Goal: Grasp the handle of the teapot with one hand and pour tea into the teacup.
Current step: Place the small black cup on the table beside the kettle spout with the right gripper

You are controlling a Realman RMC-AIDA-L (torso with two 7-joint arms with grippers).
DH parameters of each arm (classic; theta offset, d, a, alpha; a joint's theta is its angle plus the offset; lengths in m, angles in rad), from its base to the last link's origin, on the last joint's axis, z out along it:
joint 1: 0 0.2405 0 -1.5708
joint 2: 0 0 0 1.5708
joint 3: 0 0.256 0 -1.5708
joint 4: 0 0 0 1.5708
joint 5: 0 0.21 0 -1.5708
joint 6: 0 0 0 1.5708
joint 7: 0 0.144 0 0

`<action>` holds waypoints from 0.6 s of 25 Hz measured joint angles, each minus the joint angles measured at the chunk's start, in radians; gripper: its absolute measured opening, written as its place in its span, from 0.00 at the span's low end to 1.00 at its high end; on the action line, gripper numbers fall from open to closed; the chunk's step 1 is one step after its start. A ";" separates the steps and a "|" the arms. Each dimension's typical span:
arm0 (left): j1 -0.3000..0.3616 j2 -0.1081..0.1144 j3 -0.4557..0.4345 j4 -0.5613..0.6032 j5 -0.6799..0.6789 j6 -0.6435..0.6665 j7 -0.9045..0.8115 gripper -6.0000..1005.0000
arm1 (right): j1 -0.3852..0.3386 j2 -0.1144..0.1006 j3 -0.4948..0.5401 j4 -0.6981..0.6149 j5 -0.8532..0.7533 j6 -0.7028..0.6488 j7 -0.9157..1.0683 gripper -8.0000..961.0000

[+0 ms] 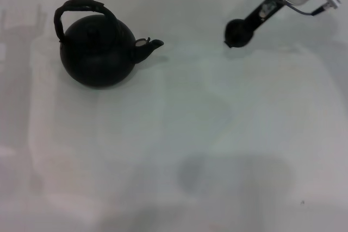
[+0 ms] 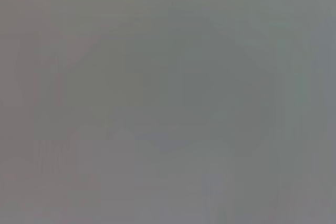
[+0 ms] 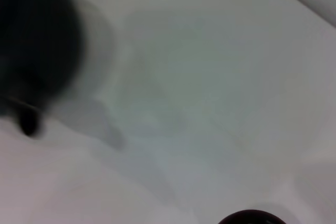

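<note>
Head view: teapot [image 1: 98, 52] stands near the worktop's [image 1: 179, 150] far left, handle [image 1: 79, 8] ungrasped, so no pouring yet. Right gripper [image 1: 237, 33] at the far right covers the teacup; grip unclear. Left wrist view: blank grey. Right wrist view: blurred teapot [image 3: 34, 51]; a dark rim [image 3: 251, 217] is cut off
</note>
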 joint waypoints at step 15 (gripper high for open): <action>-0.002 0.002 0.000 0.009 0.000 -0.001 0.000 0.88 | 0.102 0.094 -0.257 -0.081 0.075 -0.067 -0.042 0.77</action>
